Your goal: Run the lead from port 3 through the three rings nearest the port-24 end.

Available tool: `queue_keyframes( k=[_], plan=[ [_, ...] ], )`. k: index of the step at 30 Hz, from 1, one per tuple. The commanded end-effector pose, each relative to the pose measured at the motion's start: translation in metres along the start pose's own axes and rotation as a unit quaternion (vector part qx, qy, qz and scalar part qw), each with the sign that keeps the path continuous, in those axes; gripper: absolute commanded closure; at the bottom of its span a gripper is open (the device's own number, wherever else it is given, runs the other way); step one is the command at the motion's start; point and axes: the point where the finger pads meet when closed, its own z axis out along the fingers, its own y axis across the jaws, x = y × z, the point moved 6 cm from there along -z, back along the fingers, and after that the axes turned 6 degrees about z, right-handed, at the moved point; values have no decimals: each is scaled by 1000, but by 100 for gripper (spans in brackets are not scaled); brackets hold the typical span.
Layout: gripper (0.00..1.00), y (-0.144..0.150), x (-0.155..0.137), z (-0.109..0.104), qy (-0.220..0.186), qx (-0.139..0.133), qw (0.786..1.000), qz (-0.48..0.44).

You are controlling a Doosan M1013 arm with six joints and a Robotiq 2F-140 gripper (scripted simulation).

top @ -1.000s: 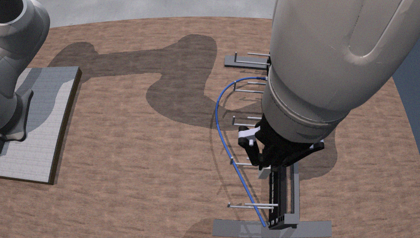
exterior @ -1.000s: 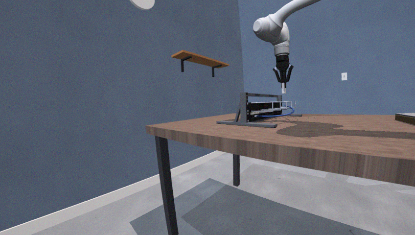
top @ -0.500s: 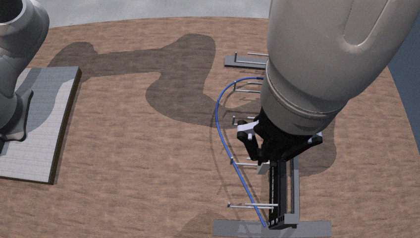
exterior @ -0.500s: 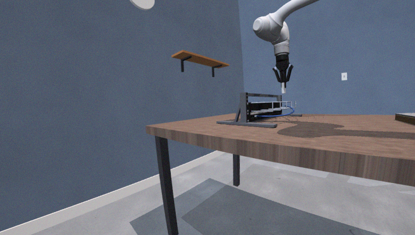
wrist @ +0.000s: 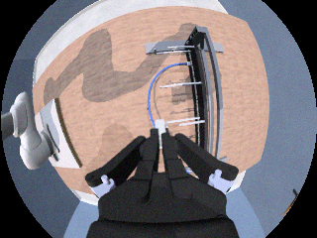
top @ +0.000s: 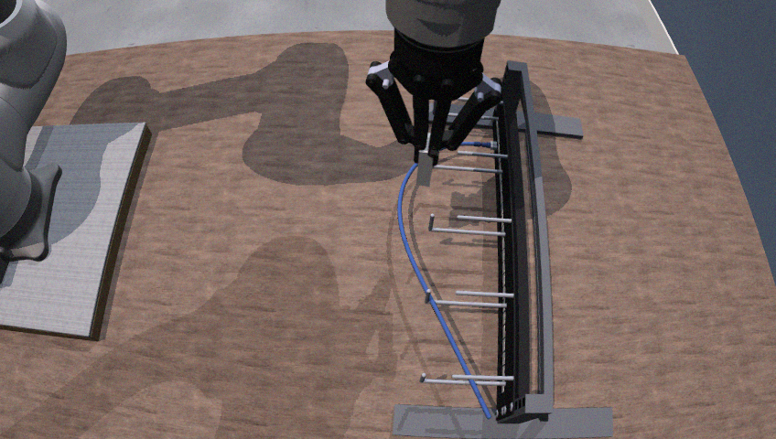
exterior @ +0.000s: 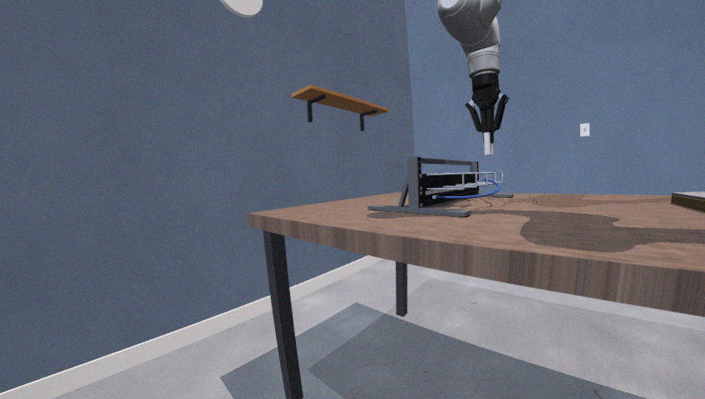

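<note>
The tool (top: 425, 163) (exterior: 488, 143) (wrist: 159, 126), its fingers pressed together on nothing, hangs above the table (top: 244, 211) (exterior: 495, 242) (wrist: 119, 114), where the blue lead (top: 401, 208) (exterior: 497, 189) (wrist: 149, 99) bows out in front of the rack (top: 545, 305) (exterior: 414, 183) (wrist: 218, 89).

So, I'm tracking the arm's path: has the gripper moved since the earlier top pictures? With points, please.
Yes. In the top view, the gripper (top: 425, 157) (exterior: 488, 153) (wrist: 159, 126) has shifted toward the patch-panel rack's (top: 539, 272) far end.
</note>
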Motion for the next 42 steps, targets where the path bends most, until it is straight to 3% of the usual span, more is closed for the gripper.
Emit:
queue_keyframes(
  k=[1,3,4,42],
  plan=[
    [100,-30,30,1,0,0,1000,11],
    [100,-34,34,1,0,0,1000,12],
    [80,-34,34,1,0,0,1000,12],
    [80,-34,34,1,0,0,1000,12]
  ],
)
